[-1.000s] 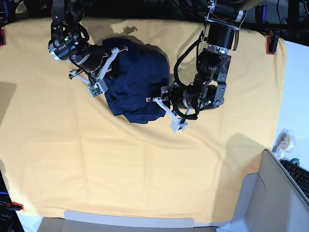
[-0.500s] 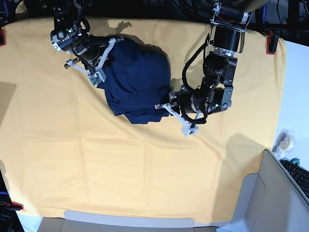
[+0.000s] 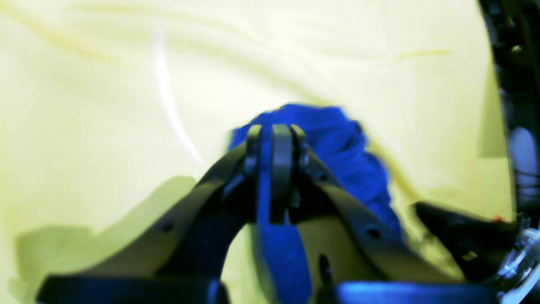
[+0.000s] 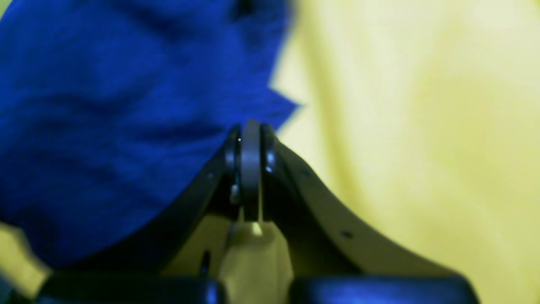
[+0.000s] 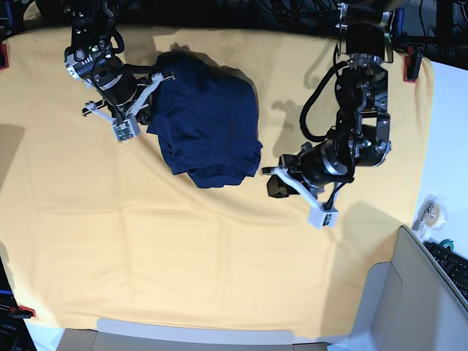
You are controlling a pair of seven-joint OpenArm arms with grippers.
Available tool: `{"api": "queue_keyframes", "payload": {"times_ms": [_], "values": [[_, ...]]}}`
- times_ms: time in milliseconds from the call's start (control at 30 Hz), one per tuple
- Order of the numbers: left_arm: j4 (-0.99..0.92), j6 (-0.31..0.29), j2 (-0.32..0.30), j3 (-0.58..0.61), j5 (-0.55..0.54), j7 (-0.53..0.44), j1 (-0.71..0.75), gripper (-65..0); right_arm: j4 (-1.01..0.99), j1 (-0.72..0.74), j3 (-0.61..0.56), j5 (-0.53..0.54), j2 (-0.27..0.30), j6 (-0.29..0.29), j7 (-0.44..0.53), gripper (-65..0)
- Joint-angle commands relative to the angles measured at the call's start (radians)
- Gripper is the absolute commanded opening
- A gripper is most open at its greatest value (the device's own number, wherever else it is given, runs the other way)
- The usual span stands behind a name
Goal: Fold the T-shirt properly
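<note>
Item, on the left of the base view: the right gripper [image 5: 130,117] is sitting just beside the upper left edge of the T-shirt [image 5: 208,121], its jaws pressed together; in the right wrist view [image 4: 249,143] the fingertips are meeting with nothing visible between them, the blue fabric [image 4: 126,109] lying behind and to their left. Item, centre: the T-shirt, dark navy, is lying folded in a compact bundle on the upper middle part of the yellow-orange cloth [image 5: 183,248] that is covering the bench, with a layered hem showing along its lower edge. Item, right: the left gripper [image 5: 303,196] is hovering over bare cloth, just beside the shirt's lower right corner and apart from it; its jaws are standing nearly together, and the blurred left wrist view [image 3: 274,139] is showing no fabric clamped at the tips, the shirt [image 3: 337,147] lying beyond them. Item, far right edge: a roll of tape [image 5: 431,212] and a keyboard [image 5: 453,267] are resting off the cloth.
</note>
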Motion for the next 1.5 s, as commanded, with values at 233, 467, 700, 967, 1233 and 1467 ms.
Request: {"api": "queue_keyframes", "payload": {"times_ms": [233, 467, 700, 967, 1233, 1467], "values": [[0.162, -0.007, -0.049, -0.210, -0.009, -0.024, 0.169, -61.9, 0.020, -0.128, 0.142, 0.010, 0.038, 0.001, 0.344, -65.0], [0.164, -0.010, -0.131, -0.256, -0.010, -0.254, 0.402, -61.8, 0.015, -0.191, 0.246, -0.013, 0.044, 0.001, 0.536, -65.0], [0.159, -0.010, -0.210, -0.266, -0.007, -0.682, 0.729, -61.8, -0.034, -0.260, 0.265, -0.111, 0.044, 0.001, 0.731, -65.0], [0.130, -0.010, -0.226, -0.259, 0.112, -0.940, 0.951, -61.7, -0.170, -0.356, 0.263, -0.182, -0.032, 0.001, 1.012, -65.0], [-0.003, -0.039, -0.161, -0.255, 0.228, -1.058, 1.080, -61.7, -0.385, -0.470, 0.301, -0.366, -0.283, 0.001, 1.313, -65.0], [-0.255, -0.258, -0.081, -0.252, 0.228, -1.152, 1.102, -61.7, -0.694, -0.476, 0.361, -0.390, -0.290, 0.001, 1.537, -65.0]]}}
